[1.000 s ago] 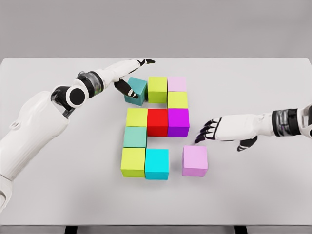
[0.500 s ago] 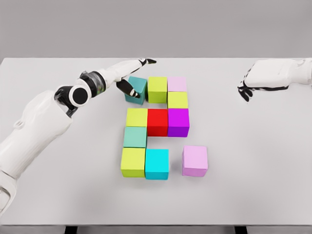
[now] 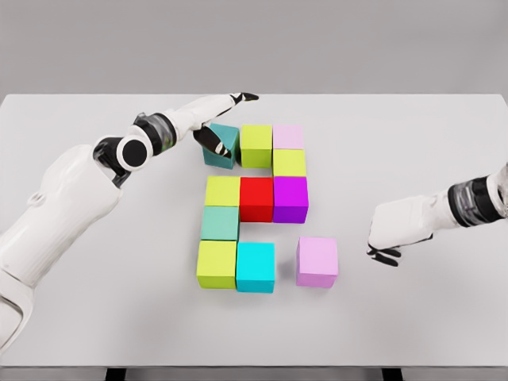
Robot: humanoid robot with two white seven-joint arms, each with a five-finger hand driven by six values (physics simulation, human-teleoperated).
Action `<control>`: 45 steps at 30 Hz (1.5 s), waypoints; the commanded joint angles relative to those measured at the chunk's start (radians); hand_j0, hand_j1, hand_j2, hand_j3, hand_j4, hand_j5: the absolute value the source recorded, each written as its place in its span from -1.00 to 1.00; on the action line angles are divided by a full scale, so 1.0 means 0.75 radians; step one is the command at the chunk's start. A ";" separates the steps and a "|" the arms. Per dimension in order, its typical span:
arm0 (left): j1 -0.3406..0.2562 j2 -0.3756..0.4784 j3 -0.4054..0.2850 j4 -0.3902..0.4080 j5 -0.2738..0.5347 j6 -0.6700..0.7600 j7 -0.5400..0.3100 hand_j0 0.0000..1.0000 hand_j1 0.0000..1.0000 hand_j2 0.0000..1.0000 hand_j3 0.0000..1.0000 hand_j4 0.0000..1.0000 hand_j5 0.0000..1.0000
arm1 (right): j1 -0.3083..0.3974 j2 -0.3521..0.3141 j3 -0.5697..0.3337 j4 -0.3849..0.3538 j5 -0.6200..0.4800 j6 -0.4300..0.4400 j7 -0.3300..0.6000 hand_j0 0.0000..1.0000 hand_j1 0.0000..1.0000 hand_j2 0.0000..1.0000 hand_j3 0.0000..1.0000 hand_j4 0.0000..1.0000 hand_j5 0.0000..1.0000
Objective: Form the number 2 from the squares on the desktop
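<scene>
left hand point(image 3: 216, 127) touching teal cube point(image 3: 223, 146) | pink cube point(image 3: 317, 261) apart | cubes unmarked

table point(image 3: 95, 317): pale grey, smooth, matt, no grain or texture
squares point(image 3: 256, 198): solid flat colours, smooth faces, matt, plastic-like, no shine
arm shells point(image 3: 63, 198): white, smooth, hard plastic look, soft sheen
left hand point(image 3: 218, 119): white shell with black fingertips
wrist joints point(image 3: 475, 200): dark, ribbed bands

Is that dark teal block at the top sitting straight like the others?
No. The dark teal block sits twisted, out of line with the green block.
</scene>
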 commanded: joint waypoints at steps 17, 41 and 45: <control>-0.016 -0.016 -0.003 0.049 0.001 -0.033 0.013 1.00 1.00 1.00 1.00 1.00 1.00 | 0.041 0.105 0.029 -0.022 -0.010 0.003 0.000 -0.70 -0.70 -0.70 -0.70 -0.70 -0.70; -0.194 0.350 -0.246 -0.013 -0.074 -0.029 -0.202 0.30 0.30 0.30 0.30 0.30 0.30 | 0.022 0.130 0.027 -0.014 -0.005 0.003 0.000 -0.70 -0.70 -0.70 -0.70 -0.70 -0.70; -0.196 0.233 -0.232 0.155 -0.248 -0.029 -0.232 0.14 0.14 0.14 0.14 0.14 0.14 | 0.020 0.134 0.027 -0.018 -0.005 0.003 0.000 -0.70 -0.70 -0.70 -0.70 -0.70 -0.70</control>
